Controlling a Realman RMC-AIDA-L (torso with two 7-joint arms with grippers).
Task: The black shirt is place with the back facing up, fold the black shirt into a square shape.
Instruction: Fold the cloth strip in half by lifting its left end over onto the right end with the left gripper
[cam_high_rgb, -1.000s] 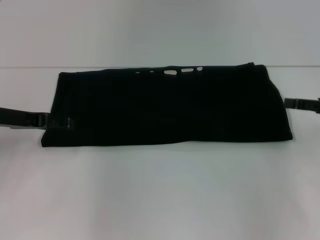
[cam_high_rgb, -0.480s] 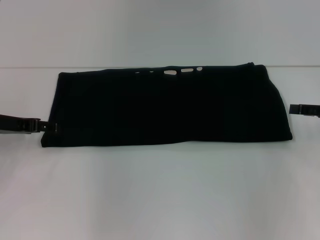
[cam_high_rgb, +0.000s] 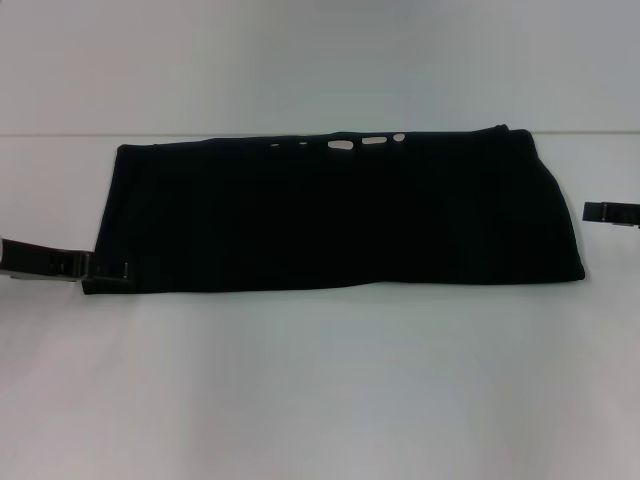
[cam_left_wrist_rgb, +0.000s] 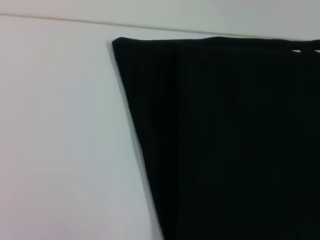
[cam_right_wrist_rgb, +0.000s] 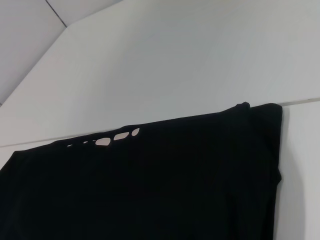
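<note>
Left gripper (cam_high_rgb: 118, 270) advanced onto black shirt (cam_high_rgb: 335, 215), fingers indistinct

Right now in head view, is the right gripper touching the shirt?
No. The right gripper sits off the black shirt, with bare table showing between them.

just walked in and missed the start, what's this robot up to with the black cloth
The robot is folding a black shirt on a white table. The shirt already lies as a long flat band across the table, not yet a square. The left claw sits low at the band's near left corner, at the cloth edge. The right claw is off the right end, clear of the shirt. The left claw is open, the right one partly open.
</note>
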